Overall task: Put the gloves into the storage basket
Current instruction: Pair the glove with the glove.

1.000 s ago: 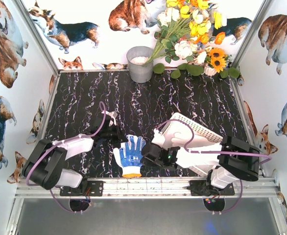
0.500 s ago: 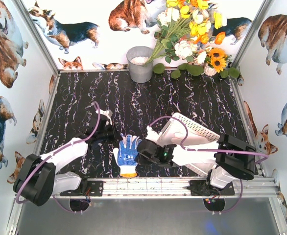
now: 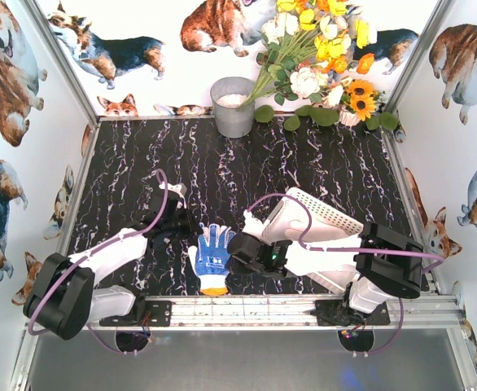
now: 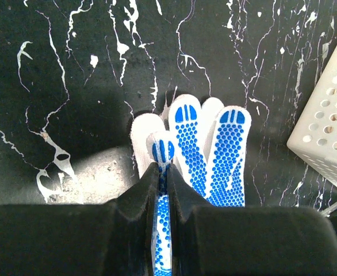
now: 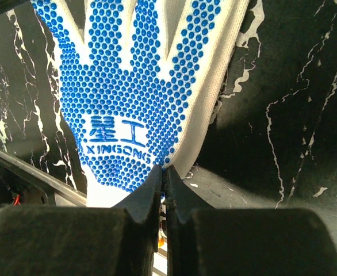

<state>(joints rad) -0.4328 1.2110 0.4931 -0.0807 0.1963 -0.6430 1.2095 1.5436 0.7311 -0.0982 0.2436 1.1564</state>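
Black marbled tabletop (image 3: pixel 304 175): left gripper (image 4: pixel 164 169), right gripper (image 5: pixel 163 172) both clamped on blue-dotted white knit glove (image 3: pixel 214 257); risk of slip under diverging pulls.

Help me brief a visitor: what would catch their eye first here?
A blue-dotted white glove lies palm-up near the table's front edge, pinched from both sides: the left gripper shut on a finger, the right gripper on its palm edge. The white perforated basket sits just right of it; at the back, a grey bucket and a bright bouquet.
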